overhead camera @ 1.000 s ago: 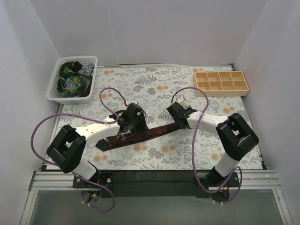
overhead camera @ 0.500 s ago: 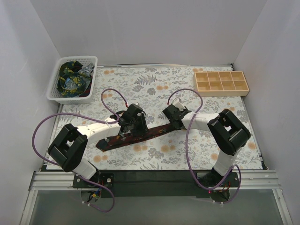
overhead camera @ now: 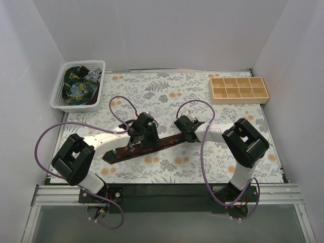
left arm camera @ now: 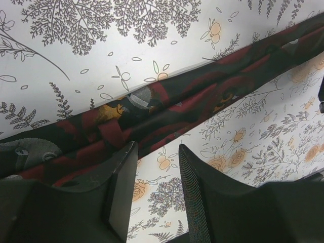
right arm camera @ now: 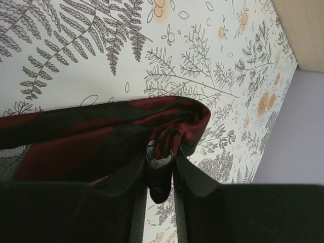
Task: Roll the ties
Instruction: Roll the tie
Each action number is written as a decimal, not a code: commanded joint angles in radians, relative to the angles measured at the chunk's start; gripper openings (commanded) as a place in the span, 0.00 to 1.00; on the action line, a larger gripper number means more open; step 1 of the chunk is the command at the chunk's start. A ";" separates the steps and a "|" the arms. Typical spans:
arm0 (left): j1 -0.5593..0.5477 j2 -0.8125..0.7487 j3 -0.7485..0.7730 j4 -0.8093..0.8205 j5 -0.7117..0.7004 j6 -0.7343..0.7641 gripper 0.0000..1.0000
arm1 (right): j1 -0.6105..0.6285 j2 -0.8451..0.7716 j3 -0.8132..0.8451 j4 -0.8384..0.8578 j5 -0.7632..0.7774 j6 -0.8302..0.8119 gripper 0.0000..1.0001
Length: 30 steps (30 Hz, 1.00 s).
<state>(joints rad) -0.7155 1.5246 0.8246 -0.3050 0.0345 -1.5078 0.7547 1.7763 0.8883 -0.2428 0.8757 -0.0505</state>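
A dark maroon tie (overhead camera: pixel 135 150) lies flat across the floral tablecloth, running from lower left to upper right. My right gripper (overhead camera: pixel 183 132) is shut on its narrow end, which is folded back over the strip (right arm camera: pixel 167 132). My left gripper (overhead camera: pixel 140 139) is open over the tie's middle (left arm camera: pixel 152 116), its fingers (left arm camera: pixel 124 187) hovering at the near edge, holding nothing. More ties with blue, green and yellow prints (overhead camera: pixel 77 84) lie bunched in the white basket.
A white basket (overhead camera: pixel 97 93) stands at the back left. A wooden compartment tray (overhead camera: pixel 238 89) stands at the back right. White walls close in the table on three sides.
My right gripper has moved left along the tie with the narrow end in it, folding that end back over the strip. My left gripper has barely moved.
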 commanded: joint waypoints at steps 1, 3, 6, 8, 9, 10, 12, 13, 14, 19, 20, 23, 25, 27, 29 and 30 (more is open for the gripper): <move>0.004 -0.037 -0.004 0.012 0.005 -0.005 0.37 | 0.005 -0.038 0.001 0.030 -0.138 -0.014 0.28; 0.004 -0.041 -0.001 0.012 0.007 -0.003 0.37 | 0.005 -0.047 0.012 0.022 -0.159 -0.018 0.30; 0.004 -0.046 0.010 0.012 0.013 0.003 0.38 | 0.005 -0.069 0.026 0.002 -0.184 -0.025 0.35; 0.004 -0.047 0.019 0.012 0.021 0.008 0.39 | 0.002 -0.081 0.037 -0.010 -0.195 -0.025 0.38; 0.004 -0.047 0.022 0.012 0.024 0.009 0.39 | 0.000 -0.083 0.038 -0.015 -0.208 -0.025 0.38; 0.004 -0.050 0.030 0.012 0.031 0.009 0.39 | 0.000 -0.092 0.043 -0.018 -0.218 -0.025 0.38; 0.004 -0.053 0.037 0.012 0.034 0.009 0.40 | -0.002 -0.098 0.046 -0.023 -0.239 -0.023 0.38; 0.004 -0.057 0.044 0.012 0.039 0.009 0.40 | -0.002 -0.104 0.047 -0.026 -0.248 -0.023 0.38; 0.004 -0.057 0.047 0.014 0.041 0.009 0.40 | -0.003 -0.107 0.049 -0.027 -0.254 -0.020 0.38; 0.004 -0.055 0.057 0.012 0.039 0.020 0.40 | -0.009 -0.110 0.063 -0.035 -0.284 -0.009 0.38; 0.004 -0.047 0.059 0.012 0.035 0.024 0.40 | -0.011 -0.110 0.072 -0.036 -0.284 -0.009 0.36; 0.004 -0.034 0.061 0.017 0.024 0.040 0.40 | -0.014 -0.107 0.092 -0.050 -0.284 -0.008 0.32; 0.004 -0.012 0.064 0.017 0.018 0.050 0.39 | -0.017 -0.098 0.116 -0.067 -0.281 -0.008 0.30; 0.004 0.009 0.067 0.017 0.005 0.054 0.38 | -0.018 -0.086 0.141 -0.082 -0.274 -0.011 0.29; 0.004 0.026 0.071 0.017 -0.001 0.063 0.36 | -0.017 -0.075 0.155 -0.096 -0.268 -0.014 0.28; 0.004 0.032 0.073 0.017 0.001 0.064 0.36 | -0.017 -0.066 0.161 -0.099 -0.264 -0.012 0.27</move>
<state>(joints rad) -0.7155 1.5410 0.8600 -0.2974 0.0586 -1.4658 0.7399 1.6966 1.0000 -0.3149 0.6041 -0.0746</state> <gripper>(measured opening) 0.369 0.284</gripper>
